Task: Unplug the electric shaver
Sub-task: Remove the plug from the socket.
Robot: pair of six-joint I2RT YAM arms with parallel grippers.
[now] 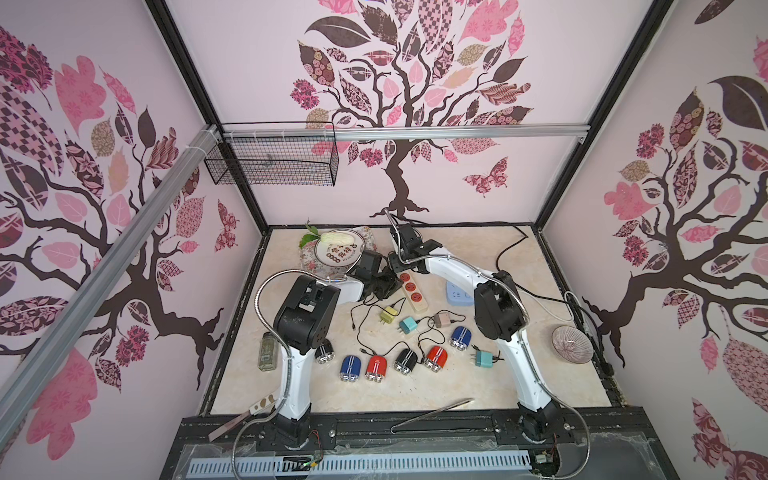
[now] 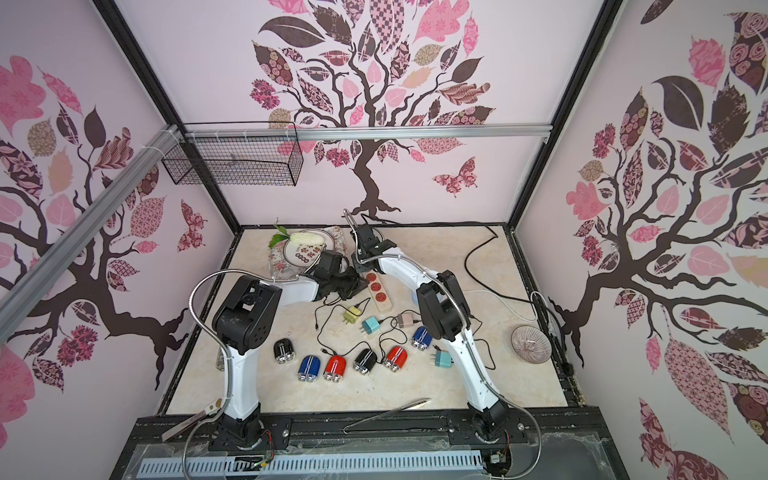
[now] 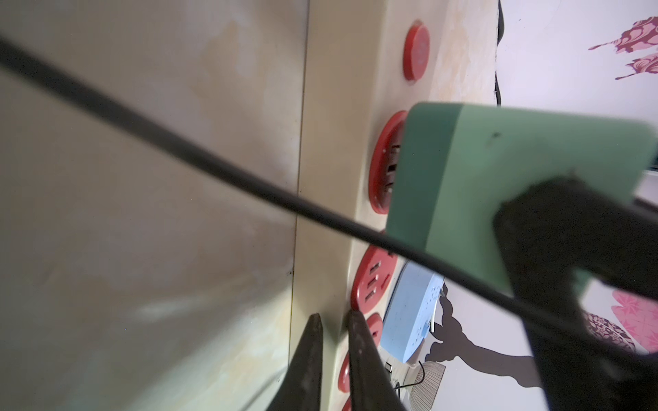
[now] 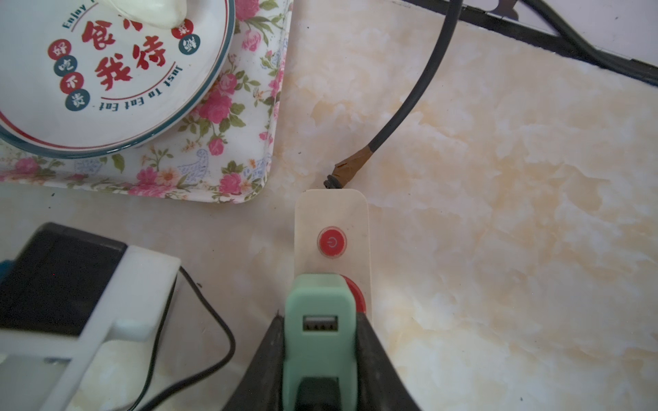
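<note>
A green charger adapter [image 4: 320,341] stands in the first red socket of the cream power strip [image 4: 331,210], right beside the strip's red button [image 4: 332,242]. My right gripper [image 4: 320,316] is shut on the adapter from both sides. A black cable [image 3: 199,156] runs from the adapter's lower port. My left gripper [image 3: 334,318] is slightly open, its tips resting on the strip's edge further along. Several small shavers, among them a black one [image 1: 405,359] and a red one [image 1: 435,358], lie near the front. I cannot tell which shaver this cable reaches.
A plate [image 4: 185,106] on a floral tray [image 4: 228,170] lies close to the strip's end. A blue power strip [image 1: 457,293], loose adapters like the yellow one [image 1: 389,313], a bowl [image 1: 572,345], a glass bottle [image 1: 268,351] and metal tongs [image 1: 432,411] share the table.
</note>
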